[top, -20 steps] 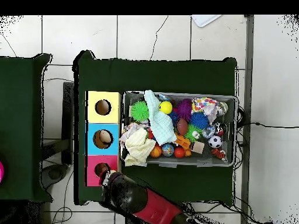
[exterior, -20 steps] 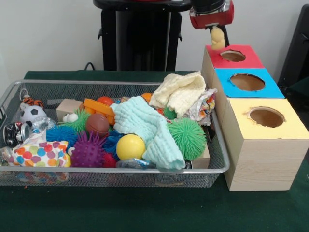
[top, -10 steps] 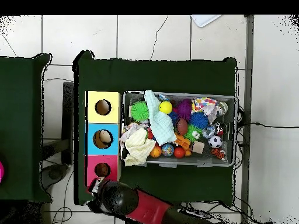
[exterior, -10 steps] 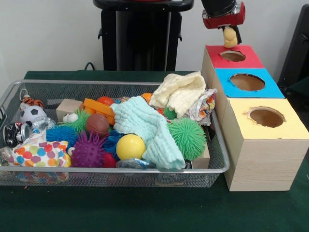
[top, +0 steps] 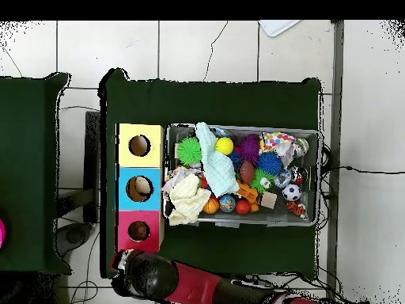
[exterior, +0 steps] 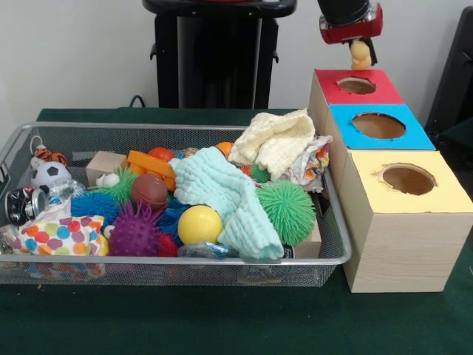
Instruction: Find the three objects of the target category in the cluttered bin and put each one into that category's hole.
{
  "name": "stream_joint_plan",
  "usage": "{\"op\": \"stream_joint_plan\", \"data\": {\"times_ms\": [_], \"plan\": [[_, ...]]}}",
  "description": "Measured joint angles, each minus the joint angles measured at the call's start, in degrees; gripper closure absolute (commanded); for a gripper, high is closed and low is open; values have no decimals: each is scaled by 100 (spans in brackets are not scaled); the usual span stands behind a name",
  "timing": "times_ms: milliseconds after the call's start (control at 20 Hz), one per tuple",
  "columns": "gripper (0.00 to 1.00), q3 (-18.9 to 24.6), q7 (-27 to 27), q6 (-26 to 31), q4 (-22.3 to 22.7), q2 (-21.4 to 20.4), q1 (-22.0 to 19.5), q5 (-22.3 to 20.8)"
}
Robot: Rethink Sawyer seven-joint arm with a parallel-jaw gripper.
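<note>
My gripper [exterior: 361,56] hangs above and just behind the red box [exterior: 325,95], at the far end of the row. It is shut on a small pale yellow toy [exterior: 359,49] that dangles at the back edge of the red box, behind the hole [exterior: 357,85]. Looking down from the overhead view, the arm's end [top: 146,274] sits just past the red box [top: 139,230] and hides the fingers. The blue box [top: 140,188] has a pale object in its hole. The yellow box [exterior: 408,179] stands nearest the front.
The wire bin [exterior: 185,260] holds a mint cloth [exterior: 222,192], a cream cloth [exterior: 277,140], a green spiky ball [exterior: 286,211], a yellow ball [exterior: 199,224], a purple spiky ball [exterior: 134,231], a brown ball [exterior: 148,189] and a small soccer ball [exterior: 49,173].
The gripper has carried the yellow toy to the right and upward in the front view, from left of the red hole to behind it. Bin contents have not moved.
</note>
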Motion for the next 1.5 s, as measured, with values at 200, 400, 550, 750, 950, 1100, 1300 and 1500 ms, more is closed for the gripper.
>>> {"op": "stream_joint_plan", "data": {"times_ms": [200,400,550,750,950,1100,1300,1500], "plan": [[100,-1,4,-158,-1,8,5,-210],[100,-1,4,-159,-2,-1,4,-327],[100,-1,4,-158,-1,-34,4,-356],[100,-1,4,-155,1,-95,-1,-359],[100,0,4,-151,2,-160,-2,-361],[100,0,4,-144,5,-216,-2,-387],[100,-1,4,-94,6,-285,-5,-395],[100,0,4,-82,2,-457,-28,-394]]}}
